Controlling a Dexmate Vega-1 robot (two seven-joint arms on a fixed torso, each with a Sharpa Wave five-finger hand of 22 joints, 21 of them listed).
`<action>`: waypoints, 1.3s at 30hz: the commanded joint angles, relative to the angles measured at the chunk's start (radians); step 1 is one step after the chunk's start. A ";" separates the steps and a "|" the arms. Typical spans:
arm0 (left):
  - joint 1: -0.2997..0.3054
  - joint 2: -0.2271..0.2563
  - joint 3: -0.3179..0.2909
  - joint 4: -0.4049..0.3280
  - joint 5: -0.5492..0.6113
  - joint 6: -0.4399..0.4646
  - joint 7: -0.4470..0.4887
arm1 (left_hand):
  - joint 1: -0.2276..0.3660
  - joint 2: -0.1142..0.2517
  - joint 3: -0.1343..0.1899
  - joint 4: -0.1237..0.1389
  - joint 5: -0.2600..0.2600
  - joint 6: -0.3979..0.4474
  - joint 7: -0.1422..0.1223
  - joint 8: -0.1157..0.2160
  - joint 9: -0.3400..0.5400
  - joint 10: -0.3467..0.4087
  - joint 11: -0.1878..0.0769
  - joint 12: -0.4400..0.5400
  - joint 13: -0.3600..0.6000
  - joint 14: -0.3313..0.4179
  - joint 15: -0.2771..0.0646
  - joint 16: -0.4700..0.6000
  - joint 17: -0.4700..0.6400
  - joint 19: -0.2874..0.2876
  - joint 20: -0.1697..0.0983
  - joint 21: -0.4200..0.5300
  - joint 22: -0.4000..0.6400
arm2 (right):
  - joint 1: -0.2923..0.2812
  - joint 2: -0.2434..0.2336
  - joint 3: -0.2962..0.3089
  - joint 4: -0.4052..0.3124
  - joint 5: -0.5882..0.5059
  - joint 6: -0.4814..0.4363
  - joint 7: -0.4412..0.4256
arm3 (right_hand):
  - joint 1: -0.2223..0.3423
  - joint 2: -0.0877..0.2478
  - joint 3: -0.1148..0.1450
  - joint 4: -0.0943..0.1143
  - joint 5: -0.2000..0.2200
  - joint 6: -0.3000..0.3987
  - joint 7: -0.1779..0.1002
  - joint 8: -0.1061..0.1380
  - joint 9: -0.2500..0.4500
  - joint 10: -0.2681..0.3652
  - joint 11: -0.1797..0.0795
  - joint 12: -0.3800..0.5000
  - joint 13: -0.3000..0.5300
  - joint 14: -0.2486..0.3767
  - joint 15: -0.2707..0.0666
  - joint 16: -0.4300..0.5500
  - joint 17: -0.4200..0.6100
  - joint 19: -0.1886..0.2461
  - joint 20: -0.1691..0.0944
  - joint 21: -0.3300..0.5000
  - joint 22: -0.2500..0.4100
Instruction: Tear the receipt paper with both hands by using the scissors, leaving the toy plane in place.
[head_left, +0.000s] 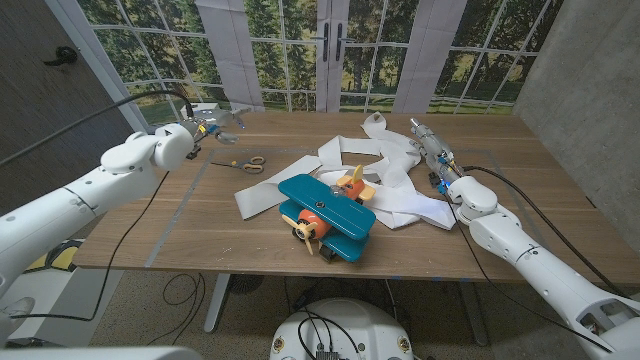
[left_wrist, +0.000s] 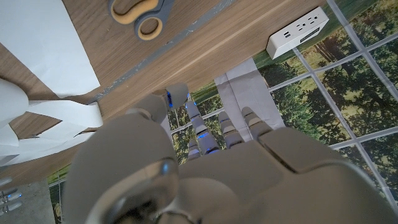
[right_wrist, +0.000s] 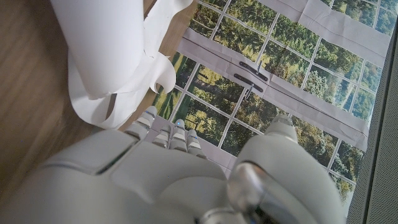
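My left robot hand (head_left: 212, 128) hovers empty, fingers apart, just beyond the scissors (head_left: 243, 164), which lie on the bench (head_left: 190, 225) left of the toy plane (head_left: 327, 214). The receipt paper (head_left: 385, 170) sprawls behind the plane. My right robot hand (head_left: 436, 152) hovers past it, fingers extended, holding nothing. I judge nothing is grasped yet; next I should pick up the scissors.
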 joint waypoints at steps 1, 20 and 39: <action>-0.028 0.003 0.032 -0.001 0.058 0.017 -0.040 | 0.012 0.001 0.017 -0.001 0.016 -0.005 -0.011 0.004 0.002 -0.010 -0.002 -0.009 0.007 -0.010 -0.057 0.002 0.001 0.005 0.008 0.002 0.004 | 0.004 0.014 0.001 0.017 0.008 0.018 0.006 | 0.006 0.004 0.001 -0.005 -0.005 -0.002 -0.008 0.003 0.003 -0.005 0.004 0.000 0.006 -0.008 0.004 0.001 0.002 -0.007 0.007 -0.001 0.003; -0.047 -0.010 0.072 -0.005 0.176 0.051 -0.098 | 0.073 -0.035 -0.053 -0.006 -0.098 0.002 -0.013 0.023 0.002 -0.054 0.000 -0.038 0.036 -0.039 -0.042 -0.005 -0.020 0.029 0.023 0.010 0.004 | 0.013 0.038 0.004 0.043 0.054 0.018 0.037 | 0.007 0.018 0.007 -0.004 -0.008 -0.001 -0.009 0.002 0.003 -0.003 0.005 0.001 0.006 -0.006 0.009 0.003 0.002 -0.007 0.009 0.000 0.003; -0.063 -0.033 0.066 0.001 0.136 0.060 -0.177 | 0.114 -0.038 -0.145 -0.003 -0.242 -0.017 -0.005 0.029 0.002 -0.089 0.026 -0.061 0.039 -0.046 -0.034 -0.006 -0.027 0.041 0.026 0.009 0.004 | 0.016 0.061 0.021 0.069 0.130 0.022 0.098 | 0.021 0.041 0.022 -0.009 -0.013 -0.001 -0.012 0.002 0.003 -0.005 0.004 0.000 0.006 -0.005 0.012 0.004 0.003 -0.006 0.009 0.001 0.003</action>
